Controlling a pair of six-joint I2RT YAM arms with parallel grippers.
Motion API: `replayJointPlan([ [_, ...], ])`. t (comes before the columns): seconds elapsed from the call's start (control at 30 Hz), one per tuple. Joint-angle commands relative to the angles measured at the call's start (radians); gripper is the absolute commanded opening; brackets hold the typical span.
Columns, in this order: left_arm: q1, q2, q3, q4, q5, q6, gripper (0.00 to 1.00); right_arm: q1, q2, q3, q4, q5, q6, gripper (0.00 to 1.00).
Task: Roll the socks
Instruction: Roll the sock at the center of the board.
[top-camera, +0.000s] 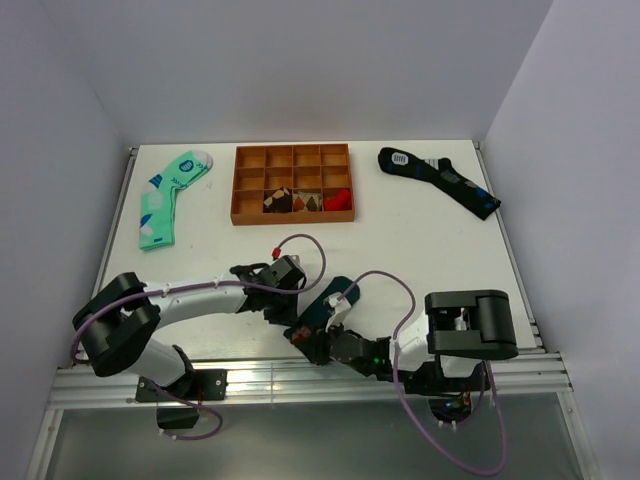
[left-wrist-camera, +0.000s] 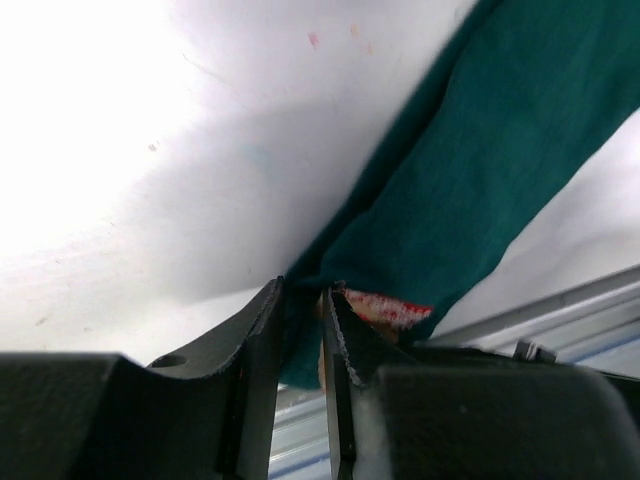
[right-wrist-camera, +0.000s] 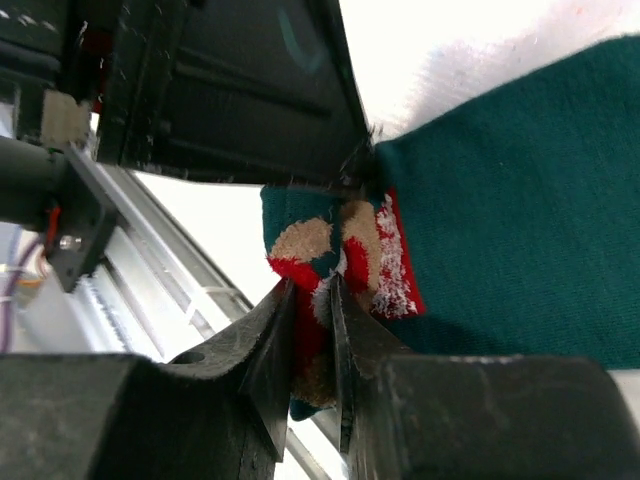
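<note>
On the white table (top-camera: 420, 260), an orange compartment tray (top-camera: 293, 148) sits at the far middle with small dark and red bits in its near cells. A mint-green sock (top-camera: 165, 200) lies to its left and a black sock (top-camera: 440, 178) to its right, whose white label is too small to read. The teal socks (top-camera: 328, 303) lie near the front edge, well apart from these. The left gripper (left-wrist-camera: 300, 292) is at their edge, jaws narrow; the right gripper (right-wrist-camera: 312, 290) clamps the cartoon-figure end.

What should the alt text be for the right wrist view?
The right hand pinches the end of a teal sock at its red, white and brown cartoon figure. The left hand is at the same sock's edge just above, over a white table.
</note>
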Motion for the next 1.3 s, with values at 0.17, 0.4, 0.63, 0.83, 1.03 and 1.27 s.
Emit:
replayJointPlan([
  [0.17, 0.006, -0.090, -0.037, 0.089, -0.154, -0.087, 0.29, -0.082, 0.037, -0.157, -0.118, -0.220, 0.171, 0.23],
  [0.4, 0.006, -0.169, -0.082, 0.177, -0.193, -0.108, 0.32, -0.153, 0.051, -0.200, -0.129, -0.295, 0.275, 0.22],
  [0.63, -0.046, -0.222, -0.149, 0.263, -0.243, -0.143, 0.32, -0.254, 0.085, -0.171, -0.186, -0.431, 0.292, 0.18],
  [0.83, -0.135, -0.267, -0.204, 0.318, -0.346, -0.211, 0.33, -0.349, 0.108, -0.194, -0.174, -0.513, 0.315, 0.13],
  [1.03, -0.193, -0.267, -0.253, 0.330, -0.427, -0.251, 0.33, -0.409, 0.161, -0.223, -0.092, -0.580, 0.338, 0.12],
  [1.27, -0.235, -0.347, -0.352, 0.390, -0.475, -0.300, 0.38, -0.484, 0.276, -0.220, 0.015, -0.674, 0.351, 0.09],
])
